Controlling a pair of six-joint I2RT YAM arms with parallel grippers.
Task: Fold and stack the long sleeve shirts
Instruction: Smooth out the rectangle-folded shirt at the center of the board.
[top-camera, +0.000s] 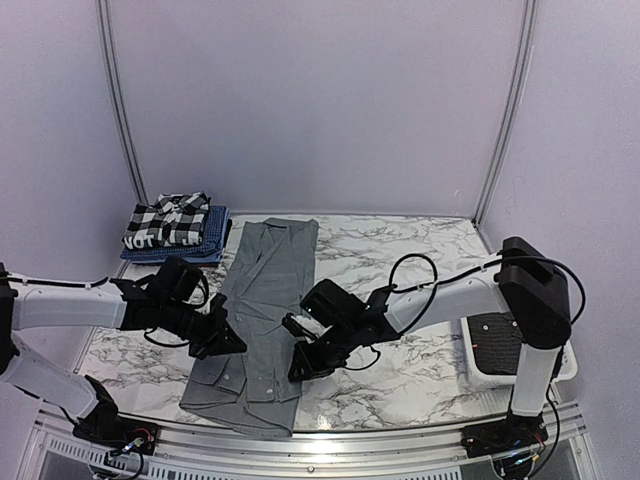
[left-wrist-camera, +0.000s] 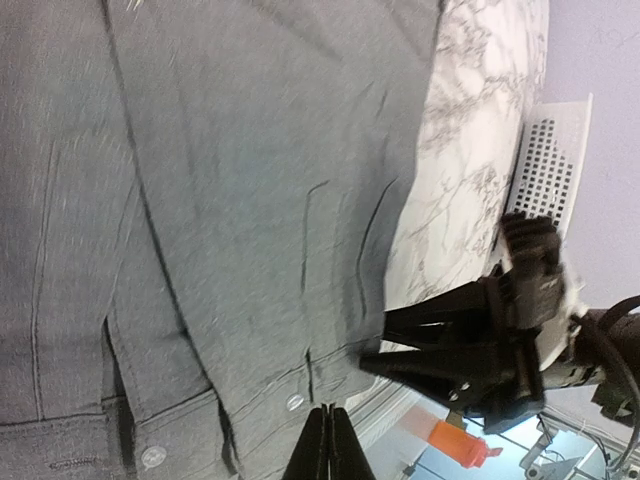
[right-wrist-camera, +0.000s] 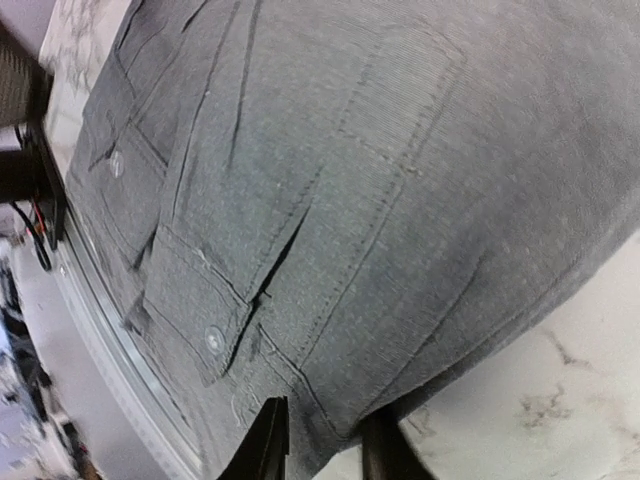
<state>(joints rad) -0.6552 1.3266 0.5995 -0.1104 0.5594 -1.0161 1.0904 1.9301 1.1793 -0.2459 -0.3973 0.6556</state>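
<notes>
Beside the grey shirt (top-camera: 262, 290), we are risking dragging it askew, the left gripper (left-wrist-camera: 325, 435) closed tight, the right gripper (right-wrist-camera: 318, 442) slightly apart astride its edge.

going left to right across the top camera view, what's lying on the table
checked shirt stacked on the blue shirt → grey shirt spread flat → white basket at the right edge
</notes>
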